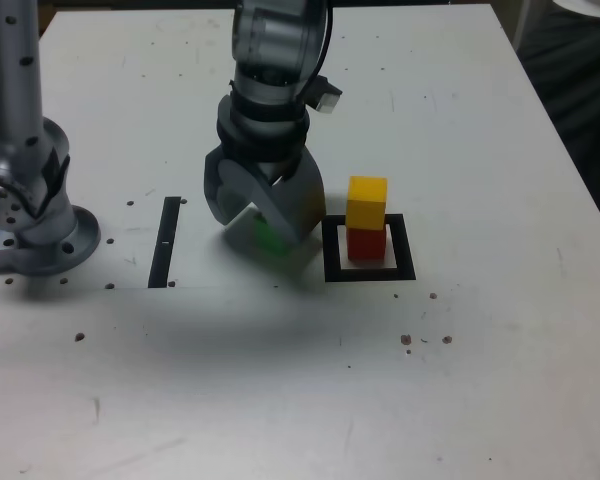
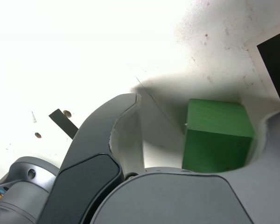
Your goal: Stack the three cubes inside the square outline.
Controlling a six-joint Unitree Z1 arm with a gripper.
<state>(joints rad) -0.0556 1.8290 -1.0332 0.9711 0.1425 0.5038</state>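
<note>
The green cube (image 1: 269,238) (image 2: 218,135) sits on the white table between the jaws of my gripper (image 1: 265,228) (image 2: 203,108). The jaws are open. In the wrist view the cube lies against one jaw, with a clear gap to the other. In the exterior view, the square outline (image 1: 370,273) lies just to the right of the gripper. The red cube (image 1: 366,244) stands inside it with the yellow cube (image 1: 367,202) stacked on top. A black corner of the outline (image 2: 276,60) shows in the wrist view.
A thin black strip (image 1: 164,243) (image 2: 63,121) lies on the table to the exterior view's left of the gripper. The arm's grey base (image 1: 30,225) stands at the left edge. Small dark specks dot the white tabletop (image 1: 460,120).
</note>
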